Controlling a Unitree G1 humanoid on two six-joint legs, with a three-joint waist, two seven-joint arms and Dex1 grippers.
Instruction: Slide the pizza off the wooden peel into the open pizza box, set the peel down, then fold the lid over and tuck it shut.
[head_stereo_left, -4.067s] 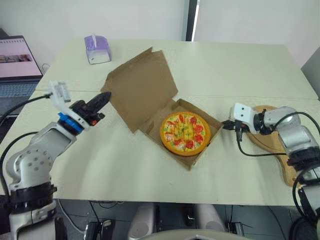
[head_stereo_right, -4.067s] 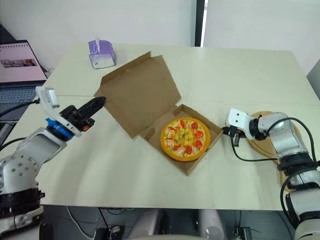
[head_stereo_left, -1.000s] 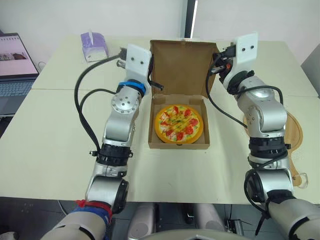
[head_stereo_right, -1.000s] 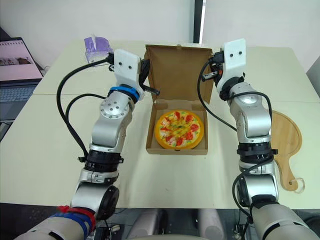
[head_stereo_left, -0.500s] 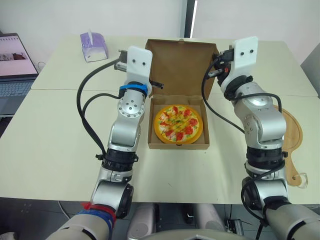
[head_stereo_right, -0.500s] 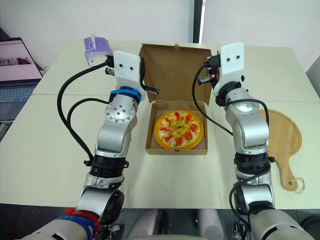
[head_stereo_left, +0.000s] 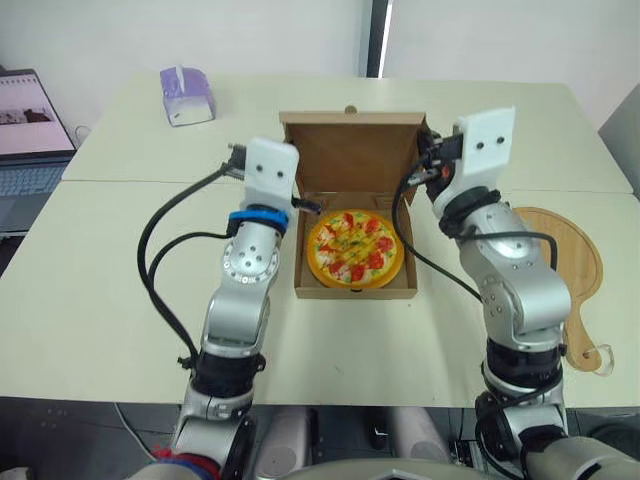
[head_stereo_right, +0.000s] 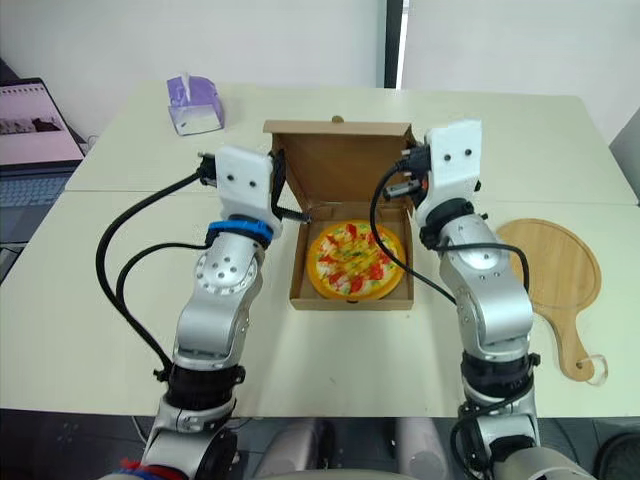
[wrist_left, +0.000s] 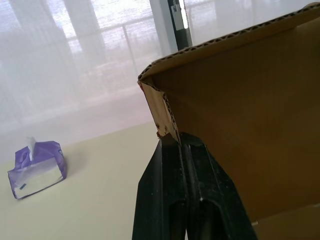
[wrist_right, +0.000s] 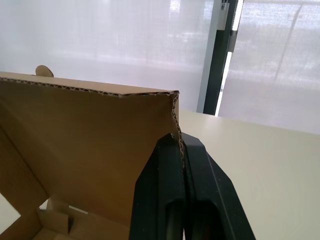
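Cream tables (head_stereo_left: 100, 250), white wall (head_stereo_left: 250, 30)

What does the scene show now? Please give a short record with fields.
pizza: inside the box
lid: raised at the box's back edge, not yet shut
left claw: shut on the lid's left edge
right claw: shut on the lid's right edge
peel: lying flat, right of the box
tissues: far left, behind the box

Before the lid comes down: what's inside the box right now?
The pizza lies flat in the box, its whole top showing. The lid, pinched at its side edges by the left gripper and right gripper, stands half-raised behind it. The floor under the pizza is covered.
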